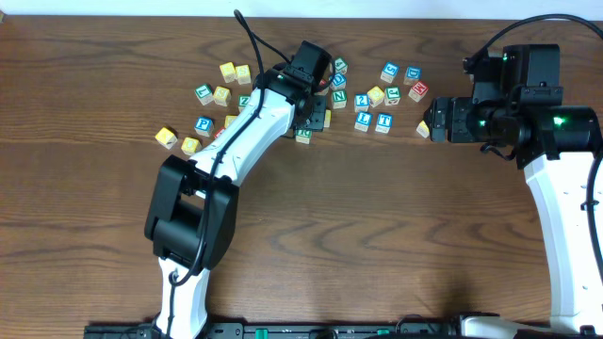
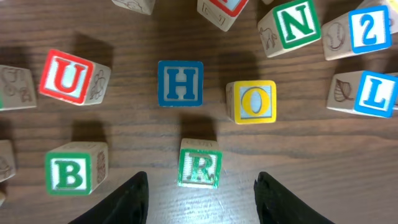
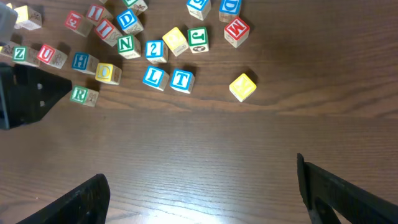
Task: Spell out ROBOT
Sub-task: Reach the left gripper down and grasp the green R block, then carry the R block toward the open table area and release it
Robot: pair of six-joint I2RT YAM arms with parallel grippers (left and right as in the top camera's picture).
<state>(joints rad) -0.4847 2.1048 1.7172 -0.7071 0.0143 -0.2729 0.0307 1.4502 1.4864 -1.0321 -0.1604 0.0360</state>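
Wooden letter blocks lie scattered on the brown table (image 1: 377,226). In the left wrist view a green R (image 2: 199,163) lies just ahead of my open left gripper (image 2: 200,199), between the lines of its two fingers and not touched. A yellow O (image 2: 252,102), a blue H (image 2: 180,83) and a green B (image 2: 69,169) lie around it. In the overhead view my left gripper (image 1: 309,121) is over the cluster. My right gripper (image 3: 202,193) is open and empty above bare wood. A blue T (image 3: 181,79) lies ahead of it.
Other blocks: red U (image 2: 67,77), green N (image 2: 292,25), blue 2 (image 2: 367,28), blue L (image 2: 373,93), red M (image 3: 236,31). A lone yellow block (image 3: 242,86) lies nearest the right gripper. More blocks (image 1: 203,94) lie left of the left arm.
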